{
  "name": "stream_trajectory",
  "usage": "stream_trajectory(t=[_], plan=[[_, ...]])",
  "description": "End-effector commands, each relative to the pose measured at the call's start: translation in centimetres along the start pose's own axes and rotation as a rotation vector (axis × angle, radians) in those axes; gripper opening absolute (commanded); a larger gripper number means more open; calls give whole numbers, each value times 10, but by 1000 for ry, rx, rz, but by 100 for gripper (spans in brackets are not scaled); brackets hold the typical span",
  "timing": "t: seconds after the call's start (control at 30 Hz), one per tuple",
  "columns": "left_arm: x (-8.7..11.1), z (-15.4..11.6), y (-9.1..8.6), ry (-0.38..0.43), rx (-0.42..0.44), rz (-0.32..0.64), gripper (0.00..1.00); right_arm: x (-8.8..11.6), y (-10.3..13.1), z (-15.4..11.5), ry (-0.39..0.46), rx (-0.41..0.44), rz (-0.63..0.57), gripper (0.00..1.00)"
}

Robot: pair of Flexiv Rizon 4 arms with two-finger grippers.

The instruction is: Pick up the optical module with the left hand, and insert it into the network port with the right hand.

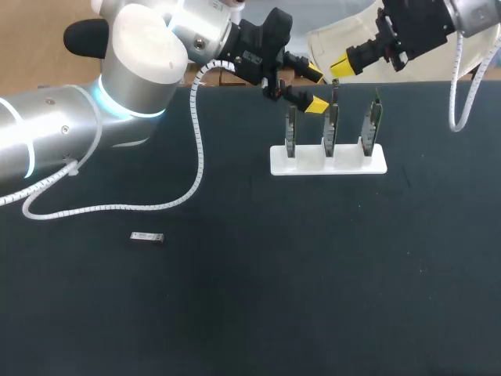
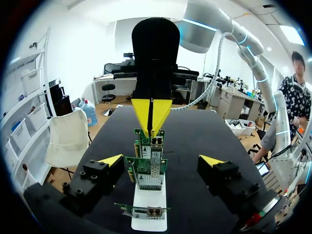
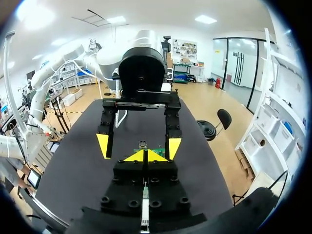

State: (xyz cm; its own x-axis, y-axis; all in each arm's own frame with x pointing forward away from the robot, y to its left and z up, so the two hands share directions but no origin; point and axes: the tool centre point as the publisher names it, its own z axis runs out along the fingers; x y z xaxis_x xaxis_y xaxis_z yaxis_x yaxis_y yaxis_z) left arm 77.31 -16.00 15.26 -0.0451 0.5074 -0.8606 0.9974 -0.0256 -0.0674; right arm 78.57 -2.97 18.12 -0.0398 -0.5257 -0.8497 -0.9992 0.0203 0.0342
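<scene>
While the black table (image 1: 329,298) bore everything, the left arm (image 1: 70,133) came in over its far left corner. The left gripper (image 1: 315,89) hung by the boards' tops with its fingers spread wide. The right gripper (image 1: 338,66) hung above the far edge, its yellow tips pressed together. A white stand (image 1: 329,163) near the far edge held three green boards (image 1: 331,129) upright. The module (image 1: 146,237), a small flat silvery-grey bar with one darker end, stood in the top of the middle board, close to both grippers. White print on the left gripper's body was too small to read.
</scene>
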Motion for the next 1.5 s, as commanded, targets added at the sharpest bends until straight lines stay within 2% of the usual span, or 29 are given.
stream_trajectory(t=[0.03,1.17,1.37,1.5], plan=[[-1,0,2,5,4,-1,100,1,2,2,2,2,3,0],[-1,0,2,5,4,-1,100,22,9,18,71,-30,39,0],[-1,0,2,5,4,-1,100,14,9,12,23,-17,49,0],[-1,0,2,5,4,-1,100,9,8,7,19,-6,35,0]])
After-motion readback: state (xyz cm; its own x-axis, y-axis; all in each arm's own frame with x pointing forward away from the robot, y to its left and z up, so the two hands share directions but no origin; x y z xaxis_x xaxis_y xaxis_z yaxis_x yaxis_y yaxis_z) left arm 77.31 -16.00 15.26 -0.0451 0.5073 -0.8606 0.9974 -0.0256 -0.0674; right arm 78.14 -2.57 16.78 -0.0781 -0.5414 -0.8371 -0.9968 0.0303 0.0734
